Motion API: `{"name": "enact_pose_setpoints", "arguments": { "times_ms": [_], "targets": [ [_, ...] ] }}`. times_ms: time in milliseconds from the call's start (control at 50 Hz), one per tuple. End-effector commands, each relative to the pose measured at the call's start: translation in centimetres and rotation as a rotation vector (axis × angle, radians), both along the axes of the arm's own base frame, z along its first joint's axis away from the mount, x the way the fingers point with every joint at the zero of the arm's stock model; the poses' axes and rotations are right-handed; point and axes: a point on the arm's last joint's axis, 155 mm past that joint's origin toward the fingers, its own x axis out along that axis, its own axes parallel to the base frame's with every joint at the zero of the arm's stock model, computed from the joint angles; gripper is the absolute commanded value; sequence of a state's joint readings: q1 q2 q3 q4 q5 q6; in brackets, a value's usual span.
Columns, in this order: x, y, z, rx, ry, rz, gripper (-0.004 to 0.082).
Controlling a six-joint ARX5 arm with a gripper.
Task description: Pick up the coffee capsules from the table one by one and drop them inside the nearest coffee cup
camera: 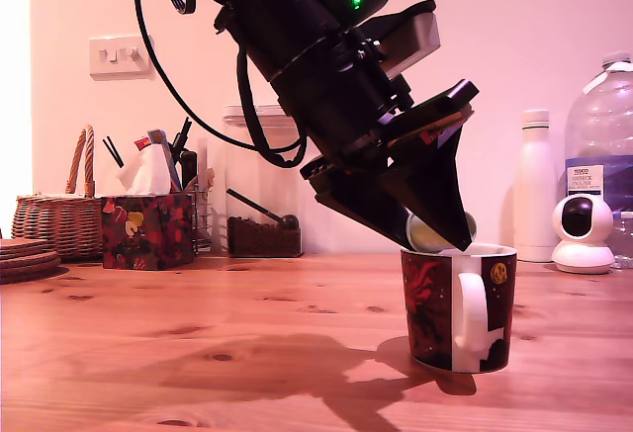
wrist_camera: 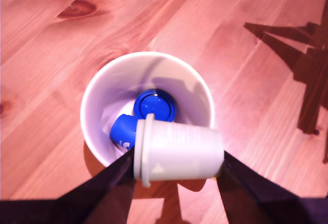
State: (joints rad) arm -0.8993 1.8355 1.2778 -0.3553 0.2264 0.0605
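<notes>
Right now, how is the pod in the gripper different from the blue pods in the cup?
The held capsule looks pale; the blue capsules are bright blue. It is pinched in the gripper above the coffee cup; the blue ones lie at the bottom. All are small, flanged pods.

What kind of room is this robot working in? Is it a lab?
More likely a home, perhaps a kitchen or dining area: a pine table, a wicker basket, a tissue box and a water bottle against a plain wall with a switch.

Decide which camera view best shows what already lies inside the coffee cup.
The wrist view: it looks down into the coffee cup at two blue capsules below the held capsule. The exterior view shows only the cup's outside.
</notes>
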Motion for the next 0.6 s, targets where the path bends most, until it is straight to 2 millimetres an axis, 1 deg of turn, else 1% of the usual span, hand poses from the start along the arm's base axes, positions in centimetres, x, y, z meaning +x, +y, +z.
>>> {"name": "enact_pose_setpoints", "arguments": {
  "times_ms": [0, 140, 460, 580],
  "targets": [
    [0.7, -0.5, 0.9, -0.043, -0.027, 0.010, 0.0377],
    [0.6, -0.7, 1.1, -0.050, -0.032, 0.005, 0.0377],
    [1.3, -1.3, 2.3, -0.085, -0.060, 0.009, 0.0377],
    [1.7, -1.1, 2.8, -0.078, -0.055, 0.017, 0.0377]
  ]
}}
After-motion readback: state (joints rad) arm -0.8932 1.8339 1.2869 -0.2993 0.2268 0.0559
